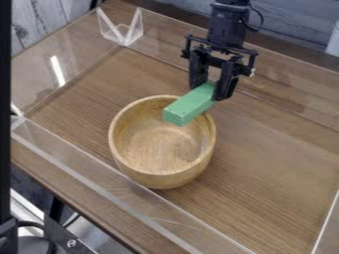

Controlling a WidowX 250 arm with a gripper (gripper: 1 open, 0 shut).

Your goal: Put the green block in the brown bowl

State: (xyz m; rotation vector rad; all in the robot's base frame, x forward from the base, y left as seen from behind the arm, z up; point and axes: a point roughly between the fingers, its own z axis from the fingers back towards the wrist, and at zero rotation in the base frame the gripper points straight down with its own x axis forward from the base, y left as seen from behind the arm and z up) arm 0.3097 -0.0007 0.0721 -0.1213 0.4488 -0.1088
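A brown wooden tabletop [252,198] catches a white glare, with grey boards beyond its corner

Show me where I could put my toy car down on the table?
Bare wood shows right of the brown bowl, and left of it, up toward the clear plastic piece. It's crowded at the bowl's upper right edge, where the pincer holds the green block.

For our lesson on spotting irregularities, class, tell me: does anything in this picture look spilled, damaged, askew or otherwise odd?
Nothing looks spilled or damaged. The green block slants over the far rim of the brown bowl, but it is in the gripper, so that tilt hardly seems odd.
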